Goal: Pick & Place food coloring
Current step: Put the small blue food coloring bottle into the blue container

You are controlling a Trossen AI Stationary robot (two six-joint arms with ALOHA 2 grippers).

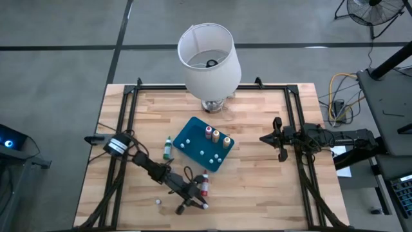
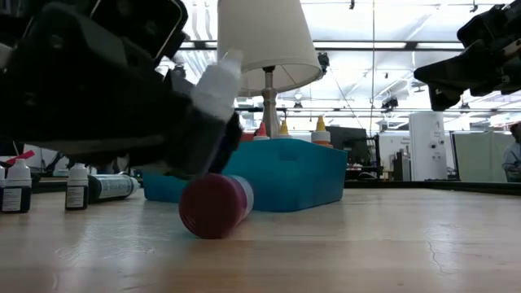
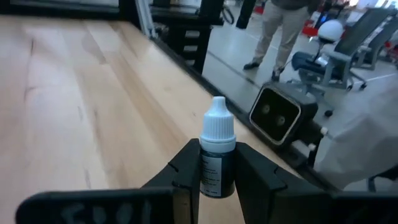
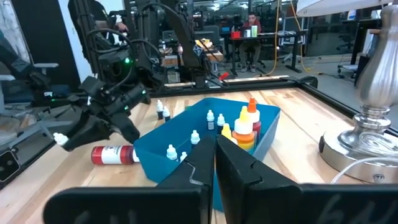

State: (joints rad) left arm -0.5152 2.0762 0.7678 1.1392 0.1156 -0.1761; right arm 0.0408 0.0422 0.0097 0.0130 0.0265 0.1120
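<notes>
My left gripper (image 1: 196,203) is by the table's near edge, shut on a small dark dropper bottle (image 3: 217,171) with a white cap. Just beyond it a red bottle (image 1: 205,185) lies on its side on the wood. A green bottle (image 1: 167,148) lies left of the teal tray (image 1: 190,138). Red, yellow and orange squeeze bottles (image 1: 217,136) stand upright in the tray among small white-capped ones. My right gripper (image 1: 264,137) hangs shut above the table, right of the tray, touching nothing. My left gripper pinches the small dark bottle by its labelled body (image 3: 214,177), one finger (image 3: 186,165) on each side. The fingers reach across the bottle from the side, and the white cap (image 3: 218,124) sticks up above them. In the low view the bottle is tilted, cap upward, clear of the table.
A white-shaded lamp (image 1: 209,58) stands at the table's far edge behind the tray. Two small dark bottles (image 2: 16,189) stand left of the green one, and another tiny one (image 1: 156,202) is near the left gripper. Black frame rails (image 1: 129,109) run along the table's sides. People show in the room beyond.
</notes>
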